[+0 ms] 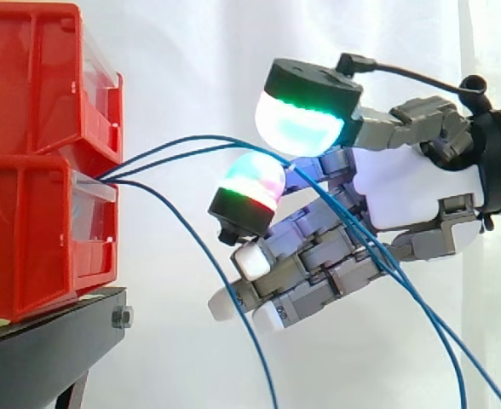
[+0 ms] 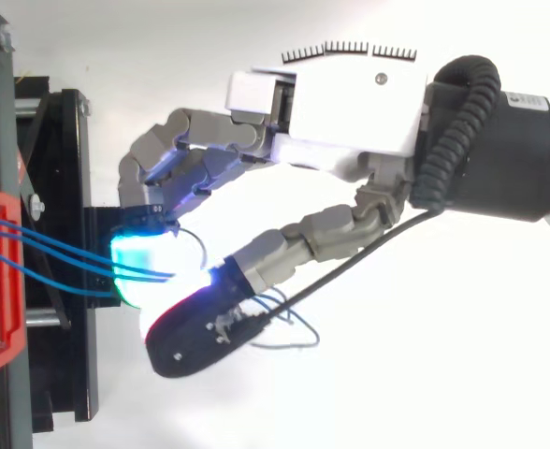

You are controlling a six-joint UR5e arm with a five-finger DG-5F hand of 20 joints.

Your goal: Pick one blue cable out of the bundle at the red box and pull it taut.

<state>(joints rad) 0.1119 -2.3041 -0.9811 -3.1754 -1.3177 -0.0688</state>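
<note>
— Blue cables (image 1: 140,162): where do they start?

— Seen from the side, they come out at the front of the red bins (image 1: 29,102), at the seam between the upper and the lower one. The bins are stacked on the black stand (image 1: 37,358) before the white curtain (image 1: 191,51). Two strands arch up and to the right. A third sags away and runs down out of the bottom edge.

— And the hand (image 1: 404,192)?

— Its thumb pad (image 1: 306,119), glowing green and white, sits on top of one finger pad (image 1: 249,187). The two arching strands pass in just where those pads meet, so the hand is pinched together on the blue cables. The other fingers lie stretched out loosely underneath. Whether one strand or both is caught, I cannot tell.

— Does the top view settle it?

— No. From above, three strands lie side by side, cross the stand from the red bin's edge and end at the cyan-glowing pad. The thumb lies across from the lower side and covers the contact. That view adds a small loose loop of blue cable beyond the thumb, on the wrist side.

— What does the side view add?

— Past the pinch the strands cross the palm and slant down to the lower right. Between bins and hand they are bowed, not straight.
</note>
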